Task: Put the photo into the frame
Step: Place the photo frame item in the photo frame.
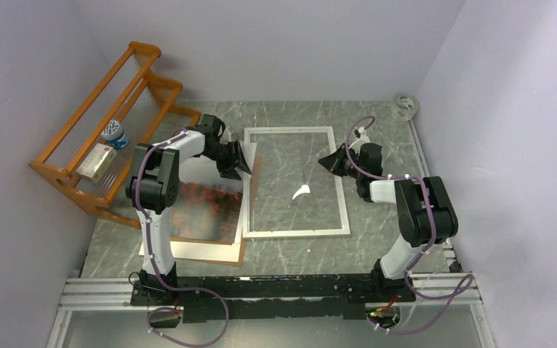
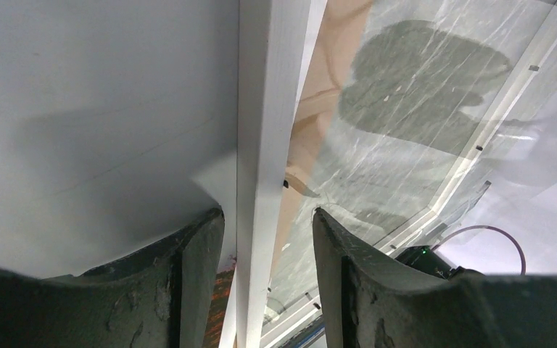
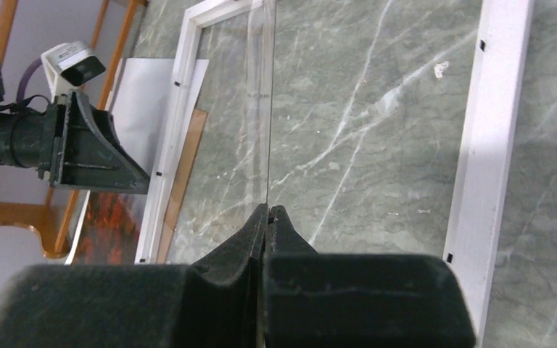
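Frame (image 1: 297, 233) is lying flat mid-table, long axis running near-to-far, with the photo (image 1: 207, 203) lying parallel just beside its left rail, so the left gripper (image 1: 244, 167), standing unclenched astride that rail, is nearer, while the right gripper (image 1: 325, 161) is pinching the clear pane (image 3: 268, 109).

The counter (image 1: 377, 123) is showing veined grey stone, the frame (image 1: 297, 233) is looking smooth white, its clear pane (image 1: 290, 174) glossy, the rack (image 1: 147, 52) varnished wood.
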{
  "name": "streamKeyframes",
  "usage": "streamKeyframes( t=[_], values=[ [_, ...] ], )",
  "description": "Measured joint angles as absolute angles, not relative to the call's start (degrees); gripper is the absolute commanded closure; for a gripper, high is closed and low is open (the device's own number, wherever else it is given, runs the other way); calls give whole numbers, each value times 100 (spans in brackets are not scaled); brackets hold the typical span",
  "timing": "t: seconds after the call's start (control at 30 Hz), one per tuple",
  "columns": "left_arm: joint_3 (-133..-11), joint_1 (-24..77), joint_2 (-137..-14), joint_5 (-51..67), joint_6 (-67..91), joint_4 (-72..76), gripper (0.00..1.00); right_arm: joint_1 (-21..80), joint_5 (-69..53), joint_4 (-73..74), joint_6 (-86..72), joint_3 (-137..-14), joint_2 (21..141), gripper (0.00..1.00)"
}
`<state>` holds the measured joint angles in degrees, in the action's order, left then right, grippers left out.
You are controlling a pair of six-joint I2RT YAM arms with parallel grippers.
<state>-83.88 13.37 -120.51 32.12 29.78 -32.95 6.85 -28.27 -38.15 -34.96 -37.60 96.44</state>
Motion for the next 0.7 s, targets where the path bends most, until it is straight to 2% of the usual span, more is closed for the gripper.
streamKeyframes(
  t=[0.5,0.7],
  values=[
    [-8377,1332,-12049,3218,2987,-3280,45,821,-2440,-3336,-3557,-3922,9808,100],
    [-8374,1332,-12049,3223,2985,-3277,44,871,-2602,-3267,-3553,-4134,9977,92]
  ],
)
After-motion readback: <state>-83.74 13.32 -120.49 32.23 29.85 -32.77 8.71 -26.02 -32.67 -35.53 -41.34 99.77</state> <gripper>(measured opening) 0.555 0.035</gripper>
